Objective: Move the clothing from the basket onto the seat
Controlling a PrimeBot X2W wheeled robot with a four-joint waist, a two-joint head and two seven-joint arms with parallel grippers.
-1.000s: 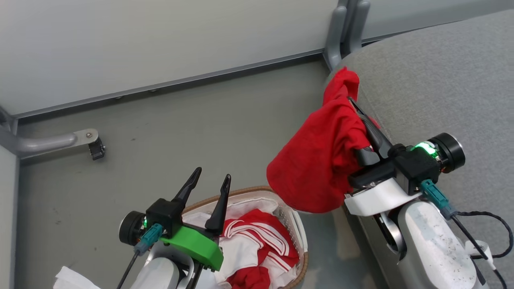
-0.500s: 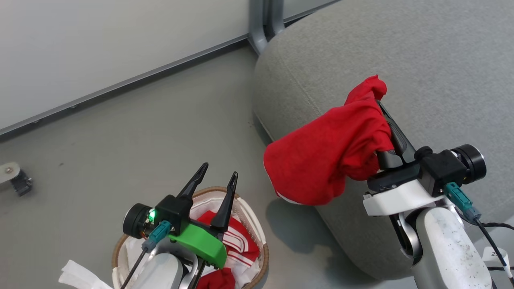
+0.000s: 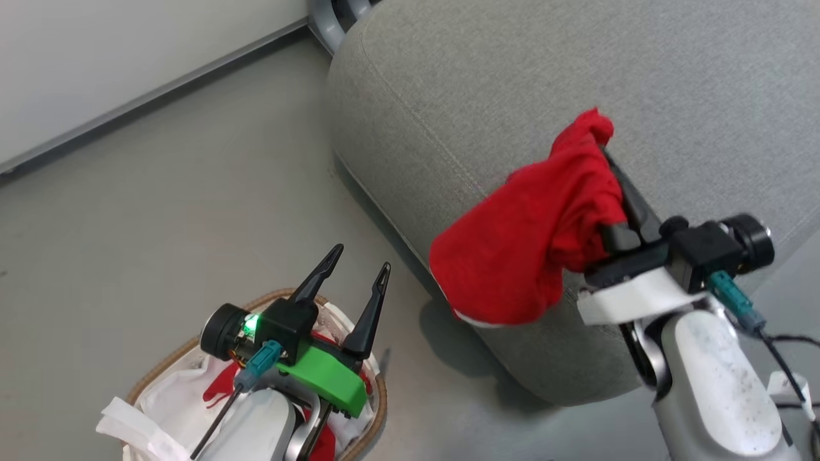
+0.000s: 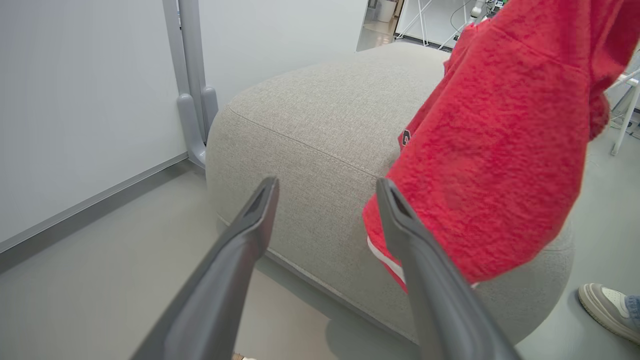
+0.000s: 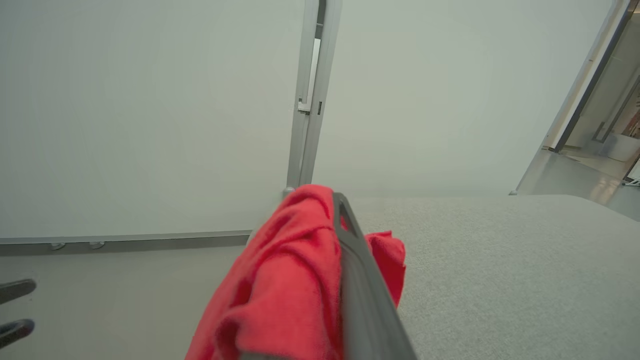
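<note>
My right gripper (image 3: 601, 152) is shut on a red garment (image 3: 522, 259), part of the clothing. The garment hangs in a bunch over the front edge of the grey seat (image 3: 512, 89). In the right wrist view the red cloth (image 5: 285, 285) drapes around one dark finger (image 5: 352, 250) above the seat cushion (image 5: 500, 280). My left gripper (image 3: 360, 259) is open and holds nothing, above the basket (image 3: 379, 398) at the lower left. More red clothing (image 3: 218, 387) lies in its white liner (image 3: 170, 400). The left wrist view looks past the left gripper (image 4: 327, 186) at the seat (image 4: 310, 125) and the hanging garment (image 4: 500, 150).
A pale wall with a grey post (image 3: 327, 22) runs behind the seat's far corner. A person's shoe (image 4: 605, 305) stands on the floor beside the seat. A black cable (image 3: 791, 339) trails from my right arm.
The head camera has turned toward the seat, so the basket now sits lower left. My right gripper has carried the red garment from beside the seat's corner to over its edge. The left gripper stays open.
</note>
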